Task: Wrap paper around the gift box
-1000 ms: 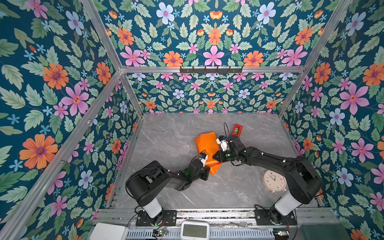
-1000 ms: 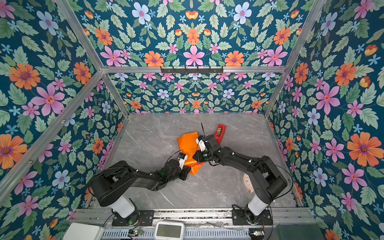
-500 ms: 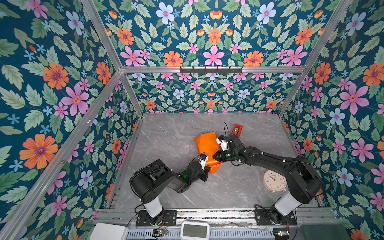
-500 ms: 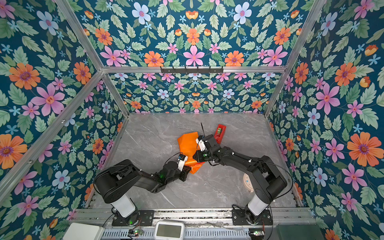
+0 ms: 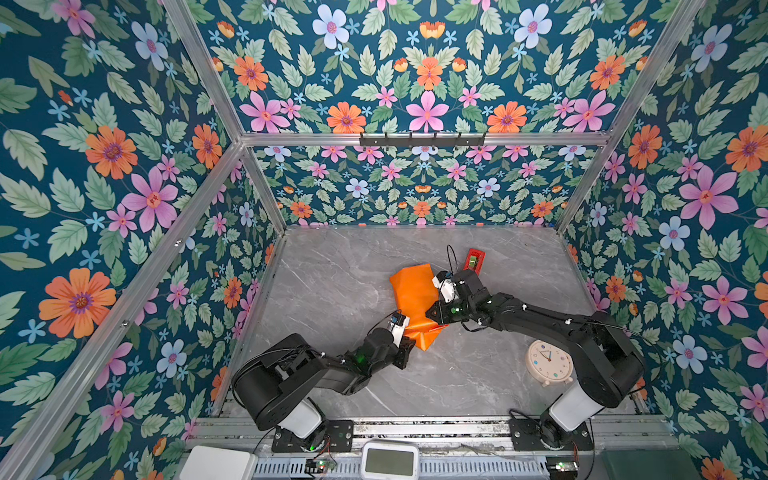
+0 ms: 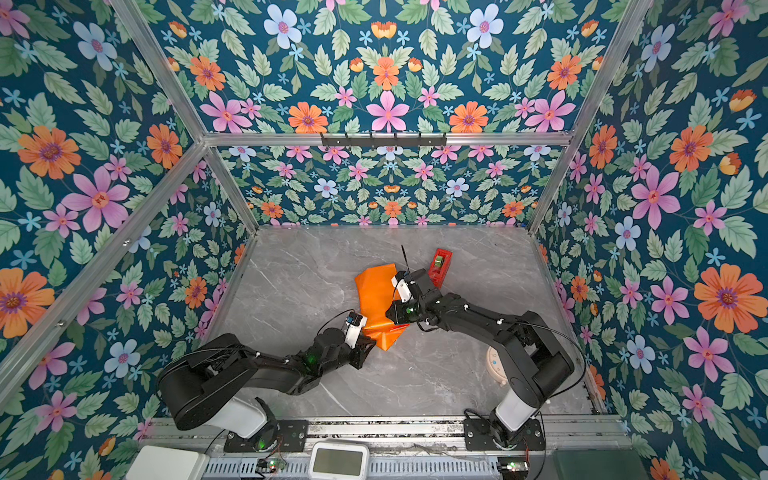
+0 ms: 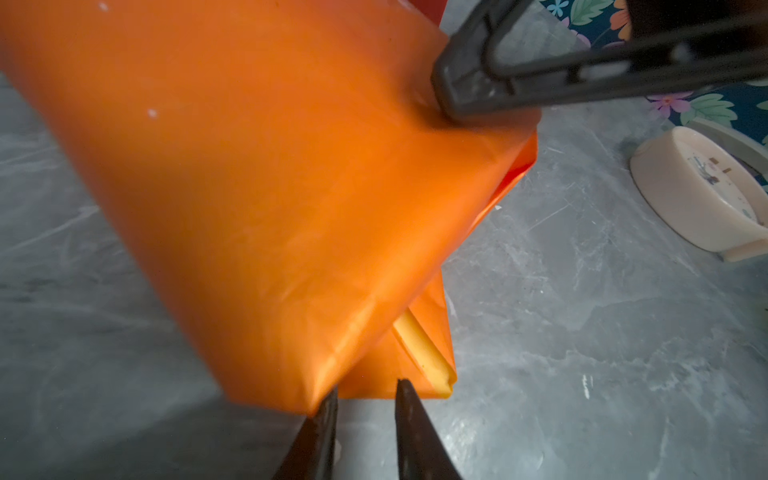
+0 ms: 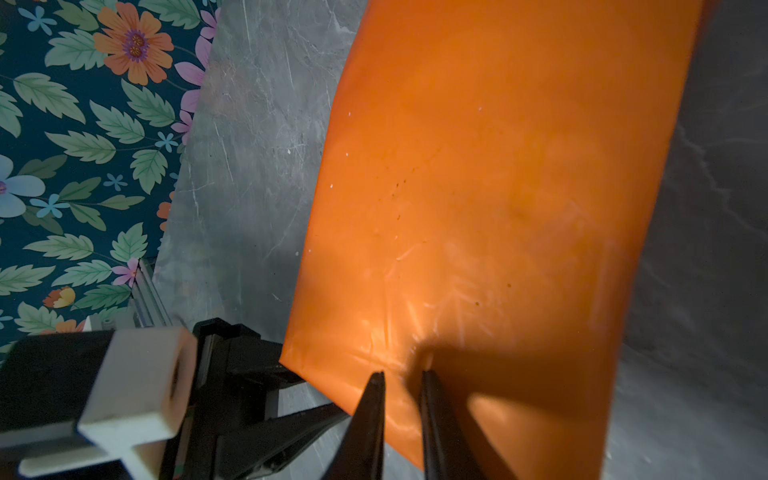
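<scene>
The left claw (image 7: pixel 363 390) is released. Its two dark jaws stand a little apart with bare desk (image 7: pixel 582 332) showing between them, and one tip touches the nearest corner of the paper (image 7: pixel 270 187). Just ahead of the tips lies a folded flap whose edge shows a strip of yellow. Beyond the flap the paper runs on as a smooth orange bundle with the flat faces and straight edges of a box. The gift box itself is hidden inside the bundle.

The right claw (image 8: pixel 402 374) comes down on the bundle's upper face near an edge, well ahead of the left claw. Its jaws leave only a thin slit, and its tips bear into the paper, which puckers in fine creases around them. Whether they nip a fold or merely press on it cannot be told.

In both top views the bundle (image 5: pixel 413 291) lies between the two claws, about mid-desk. A slim red gadget (image 5: pixel 475 259) lies on the desk behind the right claw, just beside that arm's wrist and clear of the paper. A cream clock (image 5: pixel 548 361) lies face up well off to the side of both claws, near the right arm's base. Floral walls (image 5: pixel 124 187) close in the desk.
</scene>
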Tool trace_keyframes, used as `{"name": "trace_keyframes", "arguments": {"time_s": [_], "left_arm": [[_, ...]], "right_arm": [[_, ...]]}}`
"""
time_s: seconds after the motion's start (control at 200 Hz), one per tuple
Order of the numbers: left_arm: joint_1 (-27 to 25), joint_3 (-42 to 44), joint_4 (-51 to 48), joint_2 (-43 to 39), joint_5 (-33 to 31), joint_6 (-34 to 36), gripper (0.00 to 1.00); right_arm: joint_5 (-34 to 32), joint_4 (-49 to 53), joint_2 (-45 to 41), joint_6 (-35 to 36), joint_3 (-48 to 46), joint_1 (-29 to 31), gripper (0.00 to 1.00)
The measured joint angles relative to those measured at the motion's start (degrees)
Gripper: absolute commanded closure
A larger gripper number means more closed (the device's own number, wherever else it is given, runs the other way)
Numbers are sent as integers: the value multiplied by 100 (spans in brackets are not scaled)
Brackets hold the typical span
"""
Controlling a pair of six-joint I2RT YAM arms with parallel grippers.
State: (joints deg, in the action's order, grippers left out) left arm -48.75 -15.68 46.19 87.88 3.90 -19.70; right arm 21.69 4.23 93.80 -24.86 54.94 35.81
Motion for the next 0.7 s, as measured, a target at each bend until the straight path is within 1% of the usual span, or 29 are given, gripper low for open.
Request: {"name": "trace_keyframes", "arguments": {"time_s": [0.16, 0.345, 0.7], "left_arm": [[0, -114, 4, 225, -85, 15, 82], [0, -365, -13, 363, -243, 247, 85], [0, -343, -68, 535, -396, 516, 85]], "right_arm": [[42, -46, 109, -2, 4, -4, 80], [101, -205, 127, -2, -7, 0, 81], [76, -229, 103, -2, -24, 4, 81]]}}
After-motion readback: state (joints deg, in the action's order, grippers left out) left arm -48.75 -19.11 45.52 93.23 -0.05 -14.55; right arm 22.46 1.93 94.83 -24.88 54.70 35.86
